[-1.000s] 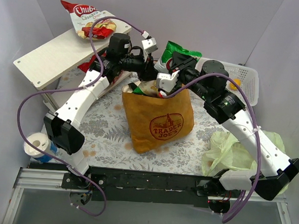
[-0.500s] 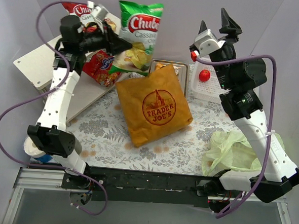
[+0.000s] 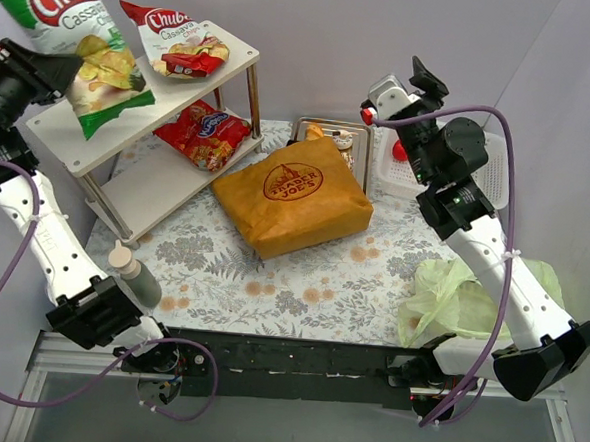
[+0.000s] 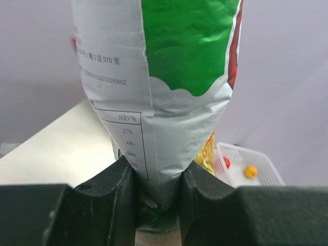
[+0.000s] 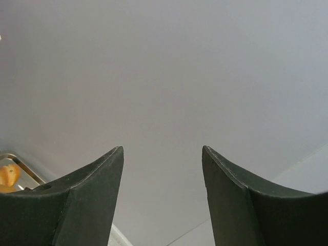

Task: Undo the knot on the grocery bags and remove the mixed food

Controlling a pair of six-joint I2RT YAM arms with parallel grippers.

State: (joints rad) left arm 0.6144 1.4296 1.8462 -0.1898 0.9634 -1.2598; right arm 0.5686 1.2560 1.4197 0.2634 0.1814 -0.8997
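My left gripper [image 4: 156, 197] is shut on the side edge of a green snack packet [image 4: 189, 46]. In the top view it holds this packet [image 3: 81, 28] high over the left end of the white shelf, with the gripper [image 3: 54, 71] at the far left. The mustard tote [image 3: 292, 193] lies flat on the table, logo up. My right gripper [image 3: 424, 74] is raised behind the tote, open and holding nothing [image 5: 163, 169]. A crumpled pale green bag [image 3: 461, 296] lies at the right. A red-white packet [image 3: 178, 39] and a red packet [image 3: 205, 135] lie on the shelf.
The two-level white shelf [image 3: 235, 52] fills the back left. A metal tray [image 3: 321, 130] holding golden food sits behind the tote. The white basket [image 4: 256, 161] holds an orange [image 4: 250, 170] and a red apple [image 4: 226, 162]. A dark bottle [image 3: 136, 276] stands near the front left.
My left arm swung from over the tote to the far left, carrying the green packet. The tote dropped from upright to flat. My right gripper opened and lifted away toward the back.
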